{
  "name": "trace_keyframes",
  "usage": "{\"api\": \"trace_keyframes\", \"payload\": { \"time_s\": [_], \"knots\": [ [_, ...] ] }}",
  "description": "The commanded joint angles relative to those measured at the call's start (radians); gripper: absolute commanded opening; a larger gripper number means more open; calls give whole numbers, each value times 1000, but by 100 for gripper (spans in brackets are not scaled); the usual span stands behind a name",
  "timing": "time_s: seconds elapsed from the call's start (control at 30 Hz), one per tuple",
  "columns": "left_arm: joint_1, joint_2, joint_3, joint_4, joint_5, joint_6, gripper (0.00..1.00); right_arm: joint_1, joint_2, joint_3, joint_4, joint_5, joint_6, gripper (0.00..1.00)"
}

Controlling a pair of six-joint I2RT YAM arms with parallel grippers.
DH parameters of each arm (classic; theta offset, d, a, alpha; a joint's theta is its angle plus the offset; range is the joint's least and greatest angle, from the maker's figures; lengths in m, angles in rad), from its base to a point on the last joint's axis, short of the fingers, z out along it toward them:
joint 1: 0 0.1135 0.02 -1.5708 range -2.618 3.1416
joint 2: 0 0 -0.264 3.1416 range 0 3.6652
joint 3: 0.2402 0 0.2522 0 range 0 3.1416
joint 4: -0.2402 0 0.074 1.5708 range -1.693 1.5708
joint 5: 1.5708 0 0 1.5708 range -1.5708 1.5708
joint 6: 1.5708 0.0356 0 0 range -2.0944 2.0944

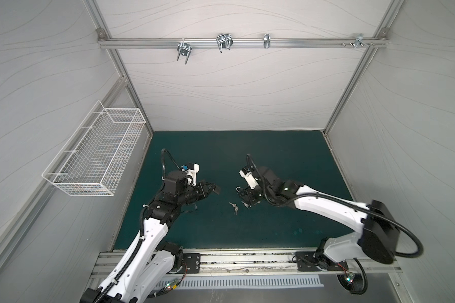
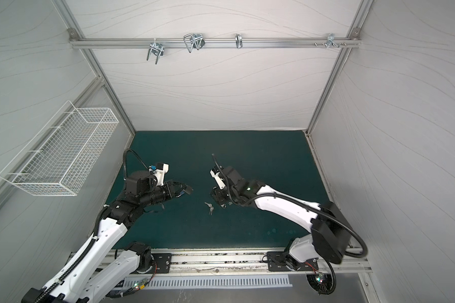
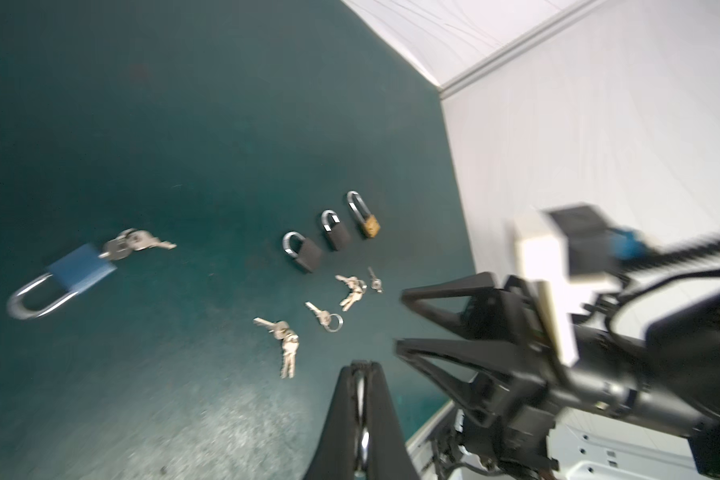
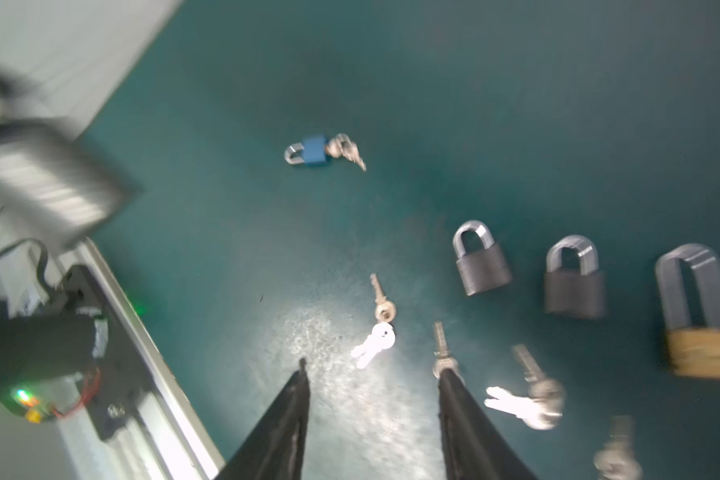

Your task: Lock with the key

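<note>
A blue padlock (image 3: 82, 268) (image 4: 314, 151) lies on the green mat (image 1: 273, 157) with a key bunch (image 3: 138, 241) (image 4: 346, 151) at its keyhole end. My left gripper (image 3: 362, 365) (image 1: 213, 189) hovers shut, apart from the lock, with a thin bright streak between its pads. My right gripper (image 4: 373, 370) (image 3: 400, 320) stands open above the mat with nothing between its fingers. A loose key (image 4: 441, 345) lies by one fingertip. Both wrist views are blurred.
Two dark padlocks (image 4: 481, 266) (image 4: 574, 286) and a brass one (image 4: 703, 349) lie in a row, with several loose key bunches (image 4: 381, 307) (image 3: 285, 340) (image 1: 233, 206) in front. A wire basket (image 1: 97, 154) hangs on the left wall. Metal hooks (image 1: 223, 42) hang from the back rail.
</note>
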Motion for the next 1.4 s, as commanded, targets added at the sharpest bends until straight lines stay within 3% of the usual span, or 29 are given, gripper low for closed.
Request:
{"api": "trace_keyframes", "payload": {
  "time_s": [0.0,0.17,0.33,0.47,0.67,0.83,1.17,1.37],
  "knots": [
    [-18,23,53,190,124,-38,0,-5,-149,-105,111,92,-141,70],
    [-134,79,103,247,111,-39,0,-10,-347,-165,133,114,-326,98],
    [-255,143,121,371,88,-81,0,-9,-449,-187,146,0,-494,99],
    [-323,162,133,409,25,-98,0,-6,-473,-184,174,-43,-514,99],
    [-339,161,123,445,-8,-110,0,27,-417,-169,219,-49,-490,99],
    [-348,171,131,440,-4,-107,0,115,-334,-137,239,124,-511,92],
    [-353,168,124,437,-7,-105,0,117,-281,-107,284,152,-506,74],
    [-354,171,123,439,-9,-100,0,117,-268,-103,293,118,-496,56]
  ]
}}
